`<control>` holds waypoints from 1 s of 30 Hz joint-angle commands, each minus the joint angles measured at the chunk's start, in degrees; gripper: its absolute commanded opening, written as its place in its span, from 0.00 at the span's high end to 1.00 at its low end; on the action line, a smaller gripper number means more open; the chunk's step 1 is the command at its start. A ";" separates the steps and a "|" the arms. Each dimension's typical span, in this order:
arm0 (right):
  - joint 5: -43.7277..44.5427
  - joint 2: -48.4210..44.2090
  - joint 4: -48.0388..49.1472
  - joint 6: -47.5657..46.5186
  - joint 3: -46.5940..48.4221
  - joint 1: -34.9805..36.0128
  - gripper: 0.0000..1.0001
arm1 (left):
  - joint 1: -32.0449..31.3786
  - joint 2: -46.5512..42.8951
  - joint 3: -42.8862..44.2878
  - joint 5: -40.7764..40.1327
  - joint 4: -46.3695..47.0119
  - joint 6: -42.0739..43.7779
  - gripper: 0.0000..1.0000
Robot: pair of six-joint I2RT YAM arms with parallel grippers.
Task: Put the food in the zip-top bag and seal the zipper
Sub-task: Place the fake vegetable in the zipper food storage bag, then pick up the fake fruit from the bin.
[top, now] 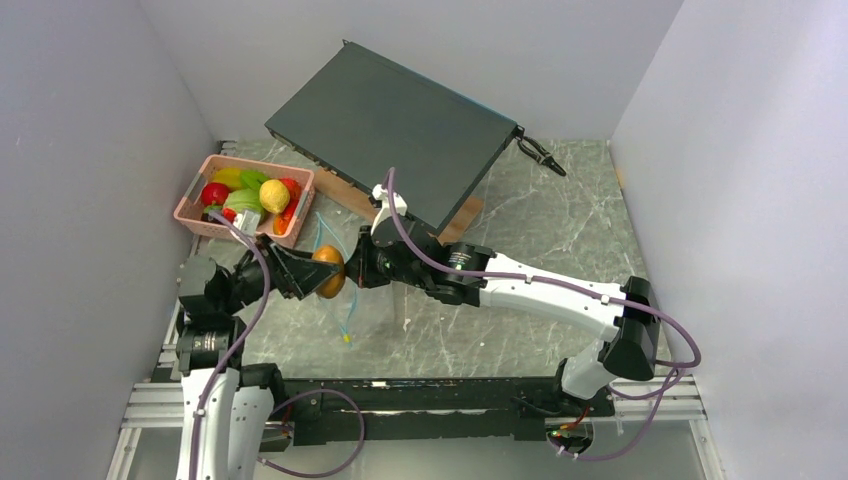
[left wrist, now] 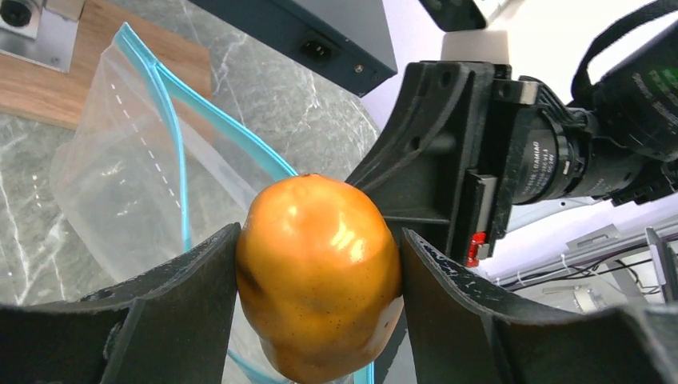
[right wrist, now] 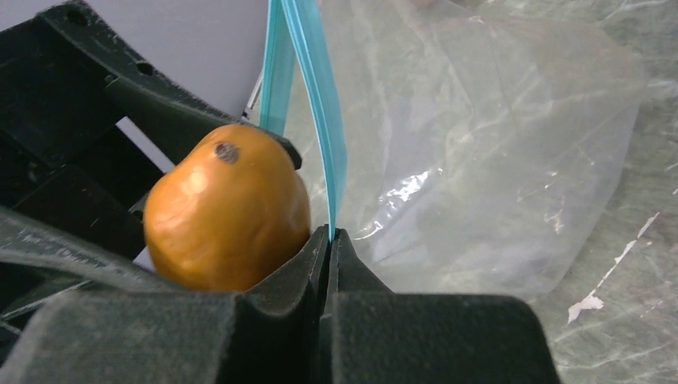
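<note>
Orange fruit (left wrist: 318, 296) | clamped in left pincer (left wrist: 320, 236), long axis across squeeze | right pincer (right wrist: 329, 240) pinching zipper (right wrist: 318, 104)

Fixed camera looks down from high behind the rig onto the marble table (top: 560, 230); the two wrist cameras, close in, face each other — sharing the orange fruit (left wrist: 318, 276) and clear bag (left wrist: 120, 176).
</note>
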 commanded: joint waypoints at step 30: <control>-3.45 -6.68 6.81 2.75 -7.52 -1.13 1.00 | -0.09 2.10 13.52 1.26 -18.19 17.18 0.00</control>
